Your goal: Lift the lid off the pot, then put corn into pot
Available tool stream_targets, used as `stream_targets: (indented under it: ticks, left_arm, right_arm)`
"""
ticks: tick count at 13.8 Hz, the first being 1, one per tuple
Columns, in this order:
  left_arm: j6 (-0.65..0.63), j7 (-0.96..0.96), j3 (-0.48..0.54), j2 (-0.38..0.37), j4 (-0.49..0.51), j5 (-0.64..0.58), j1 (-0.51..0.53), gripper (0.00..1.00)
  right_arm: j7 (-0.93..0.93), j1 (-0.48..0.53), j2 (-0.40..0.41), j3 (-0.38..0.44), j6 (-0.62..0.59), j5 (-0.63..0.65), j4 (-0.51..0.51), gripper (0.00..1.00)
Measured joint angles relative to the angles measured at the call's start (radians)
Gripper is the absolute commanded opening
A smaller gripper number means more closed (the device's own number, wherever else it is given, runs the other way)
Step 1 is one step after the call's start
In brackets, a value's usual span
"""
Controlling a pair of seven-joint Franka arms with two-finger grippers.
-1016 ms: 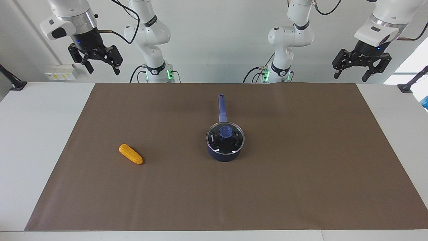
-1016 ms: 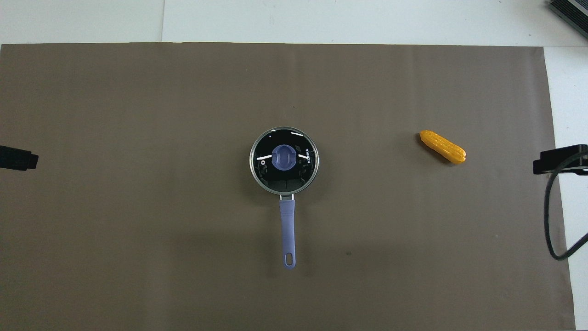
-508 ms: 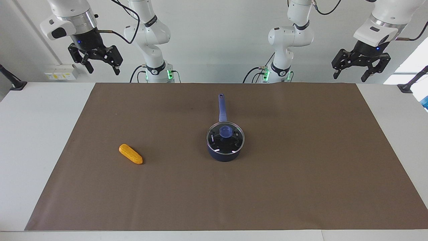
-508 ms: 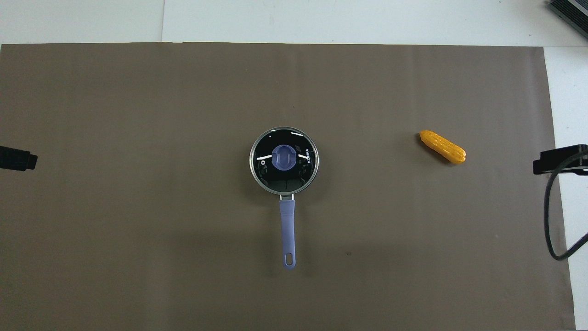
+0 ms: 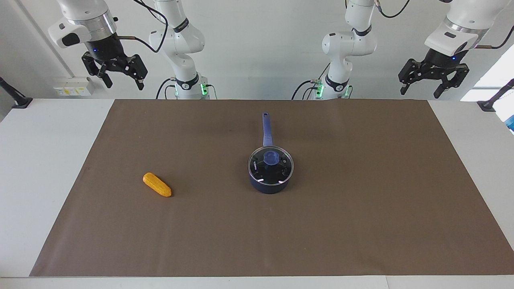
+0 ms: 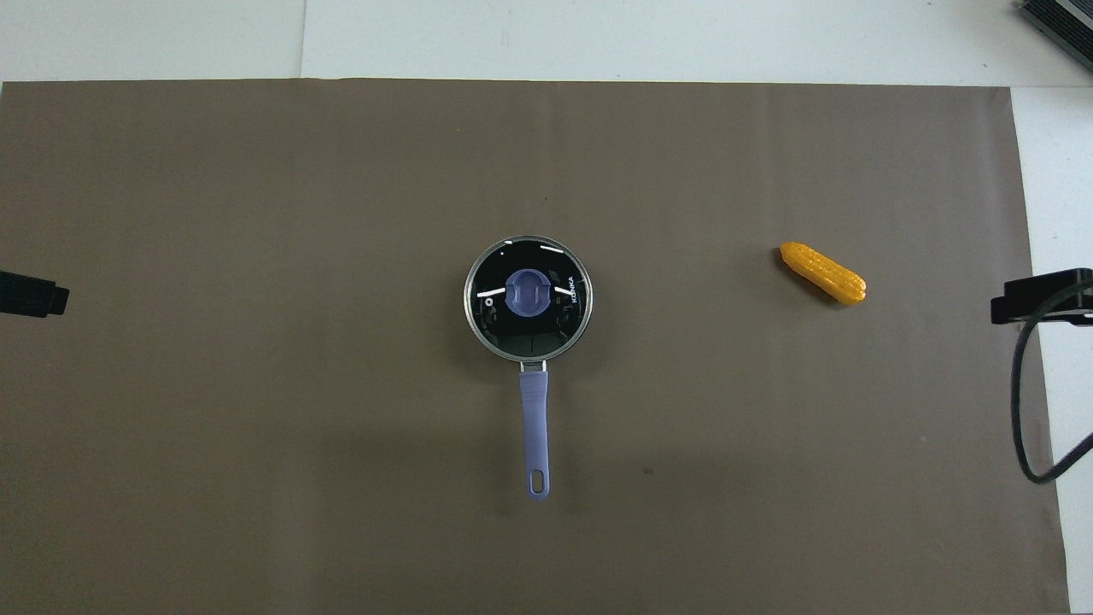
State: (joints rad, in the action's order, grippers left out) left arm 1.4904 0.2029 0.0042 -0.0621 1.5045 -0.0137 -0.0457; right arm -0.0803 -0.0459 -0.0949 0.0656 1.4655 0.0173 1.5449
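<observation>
The navy pot [image 5: 270,185] [image 6: 535,427] stands mid-mat, its long blue handle pointing toward the robots. The glass lid [image 5: 257,163] [image 6: 491,316] with its blue knob sits on the pot. The orange-yellow corn [image 5: 157,184] [image 6: 823,272] lies on the mat toward the right arm's end, about level with the pot. My right gripper [image 5: 122,82] hangs open and empty, high over the mat's right edge, about midway between front and back. My left gripper [image 5: 421,90] hangs open and empty, high at the left arm's end. Both arms wait.
A brown mat [image 5: 361,200] [image 6: 256,427] covers most of the white table [image 5: 40,160]. A black cable [image 6: 1020,410] loops at the right arm's end. Dark clamps [image 5: 16,98] stand at the table's corners by the robots.
The left gripper rose slightly. The pot, the lid, the corn and the right gripper have not moved.
</observation>
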Motion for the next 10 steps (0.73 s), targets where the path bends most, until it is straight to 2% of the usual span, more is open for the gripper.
stream_targets:
  ticks: [6,10]
  left_arm:
    - [0.002,0.000,-0.014,0.000,0.001,0.002,-0.004,1.00]
    - [0.004,0.000,-0.019,0.000,0.001,0.003,-0.054,1.00]
  right_arm:
    - [0.000,0.000,0.000,0.000,0.000,0.000,0.000,1.00]
    - [0.000,0.000,0.000,0.000,0.000,0.000,0.000,1.00]
